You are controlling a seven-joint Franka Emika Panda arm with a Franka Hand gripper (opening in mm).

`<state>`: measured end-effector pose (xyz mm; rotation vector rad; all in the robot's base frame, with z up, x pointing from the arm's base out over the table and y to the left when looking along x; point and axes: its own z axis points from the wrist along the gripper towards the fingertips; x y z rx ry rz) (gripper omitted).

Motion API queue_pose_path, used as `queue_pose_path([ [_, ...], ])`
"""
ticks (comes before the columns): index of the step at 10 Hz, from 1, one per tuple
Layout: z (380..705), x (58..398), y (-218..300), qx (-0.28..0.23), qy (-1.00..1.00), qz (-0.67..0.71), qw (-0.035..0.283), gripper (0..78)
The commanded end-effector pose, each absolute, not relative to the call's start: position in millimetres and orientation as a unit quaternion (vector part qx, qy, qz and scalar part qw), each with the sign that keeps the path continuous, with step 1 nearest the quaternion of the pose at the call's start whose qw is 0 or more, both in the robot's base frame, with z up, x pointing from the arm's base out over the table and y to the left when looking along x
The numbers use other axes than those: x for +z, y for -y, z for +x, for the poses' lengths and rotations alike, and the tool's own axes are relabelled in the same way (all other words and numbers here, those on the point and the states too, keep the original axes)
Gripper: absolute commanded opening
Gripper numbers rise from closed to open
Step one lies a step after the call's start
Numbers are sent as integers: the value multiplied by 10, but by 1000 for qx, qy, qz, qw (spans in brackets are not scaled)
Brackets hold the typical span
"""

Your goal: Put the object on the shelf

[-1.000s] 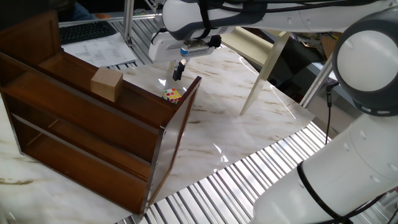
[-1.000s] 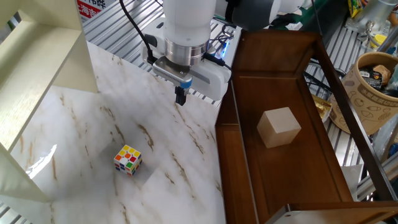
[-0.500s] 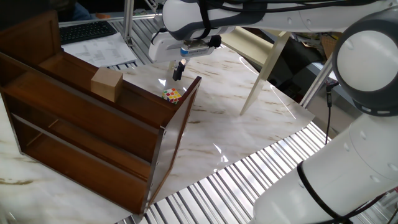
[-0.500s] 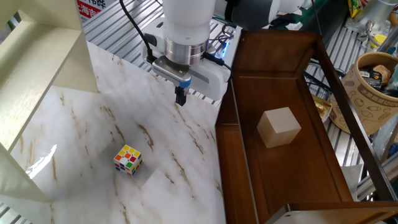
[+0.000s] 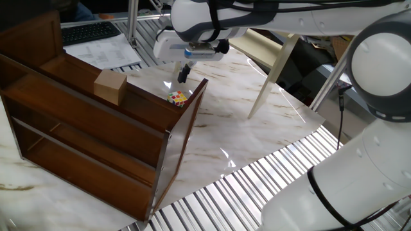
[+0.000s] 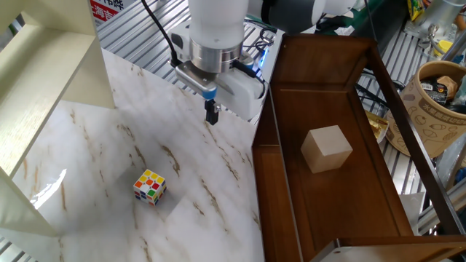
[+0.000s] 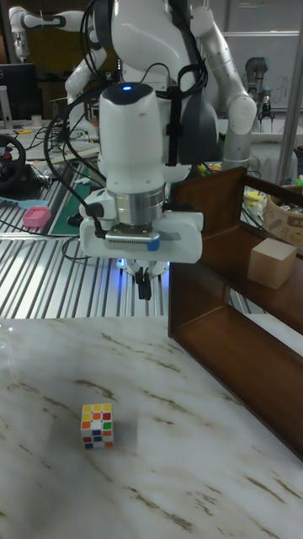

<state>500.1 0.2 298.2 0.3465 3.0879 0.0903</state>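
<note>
One cube (image 6: 149, 187) sits on the marble table (image 6: 109, 160), with the shelf (image 6: 342, 145) as the landmark for everything else. In the other fixed view the cube lies well out from the shelf's flat side panel, on open tabletop, touching nothing. In the tall fixed view it rests low and far from the shelf's open front, its white, red, yellow and orange squares facing the camera. In one fixed view it shows only as a small coloured patch just beyond the shelf's end panel.

Above the table, the gripper (image 6: 212, 114) hangs nearer the shelf than the cube is, close to the corner of its side panel but not touching it. Its dark fingers point down and look pressed together with nothing between them; no gap shows in any view. It is clear of the marble and well apart from the cube.

On one tier of the shelf rests a tan block (image 6: 327, 148), standing clear of the boards around it. Away from the shelf, past the cube, stands a cream frame (image 6: 44, 87) with slanting legs.
</note>
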Motion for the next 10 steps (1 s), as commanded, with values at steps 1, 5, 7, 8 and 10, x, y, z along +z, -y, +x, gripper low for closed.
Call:
queue_pose_path([
  [1,5161,3030,22,39,-989,144,16,0],
  [5,5465,3127,98,39,-989,142,12,0],
  [7,5601,3150,144,39,-989,143,12,0],
  [8,5675,3135,168,38,-988,147,12,0],
  [10,5762,3137,201,38,-987,154,11,0],
])
